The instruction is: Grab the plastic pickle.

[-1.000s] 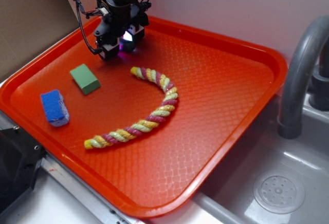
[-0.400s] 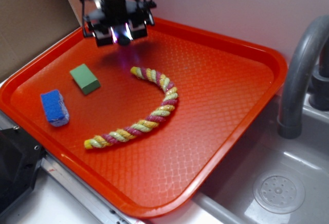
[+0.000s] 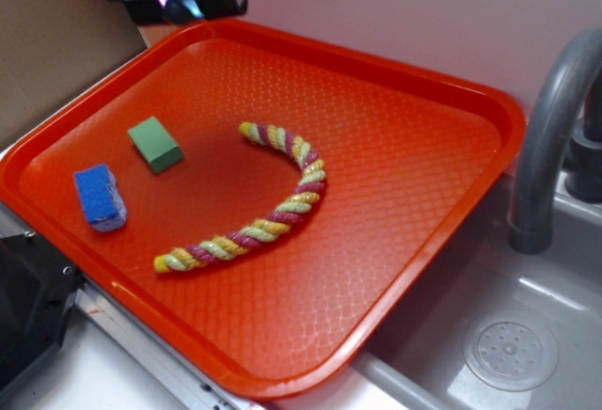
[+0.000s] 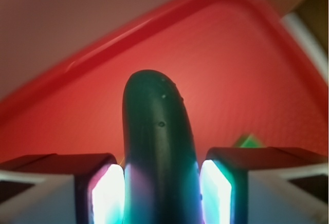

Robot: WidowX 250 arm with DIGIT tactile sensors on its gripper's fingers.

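Above the orange tray's (image 3: 414, 81) far-left corner, my pincer (image 4: 162, 183) pinches the plastic pickle (image 4: 157, 142), its long axis pointing out between my pads.

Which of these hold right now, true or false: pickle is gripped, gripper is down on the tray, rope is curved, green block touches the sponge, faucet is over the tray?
1. The plastic pickle is clamped in the gripper. True.
2. The gripper sits low on the orange tray. False: it is raised near the tray's far corner.
3. The rope lies in a curve. True.
4. The green block touches the blue sponge. False: they lie apart.
5. The faucet stands over the tray. False: beside it, at the sink.
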